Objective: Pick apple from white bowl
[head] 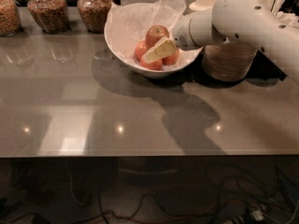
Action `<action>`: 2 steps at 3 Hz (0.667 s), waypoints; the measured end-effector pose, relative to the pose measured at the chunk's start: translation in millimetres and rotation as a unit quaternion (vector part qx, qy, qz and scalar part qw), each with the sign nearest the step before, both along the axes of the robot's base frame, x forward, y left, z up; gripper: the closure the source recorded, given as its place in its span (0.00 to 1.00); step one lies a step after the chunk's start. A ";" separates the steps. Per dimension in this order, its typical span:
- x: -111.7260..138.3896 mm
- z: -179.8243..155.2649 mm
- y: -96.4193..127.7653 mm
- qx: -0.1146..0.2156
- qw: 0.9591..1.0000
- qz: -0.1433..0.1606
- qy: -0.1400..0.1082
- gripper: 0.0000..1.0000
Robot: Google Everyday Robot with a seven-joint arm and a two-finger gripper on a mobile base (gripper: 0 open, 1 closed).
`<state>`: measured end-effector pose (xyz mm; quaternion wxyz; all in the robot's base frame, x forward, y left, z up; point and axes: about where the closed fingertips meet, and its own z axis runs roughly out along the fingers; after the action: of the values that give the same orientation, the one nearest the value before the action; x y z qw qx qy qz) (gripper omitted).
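Apple (157,33): in the bowl (112,34), on tissue, topmost of the pile. It lies just behind my gripper (156,52), touching or nearly so. Gripper enters from the right, low over the smaller apples (140,49). Open or closed: I cannot tell.

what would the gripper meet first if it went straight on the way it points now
Probably a small red-orange apple low in the glossy white bowl; the gripper points down-left, past the big red, yellow-blushed apple. Depth is unclear.
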<state>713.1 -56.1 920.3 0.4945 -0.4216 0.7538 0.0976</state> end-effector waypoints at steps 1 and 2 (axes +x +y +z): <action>9.3 -1.4 8.8 0.006 1.000 0.007 -0.004 0.00; 18.3 -2.5 17.2 0.011 1.000 0.014 -0.008 0.00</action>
<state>731.5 -38.9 917.8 0.5042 -0.4273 0.7424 0.1097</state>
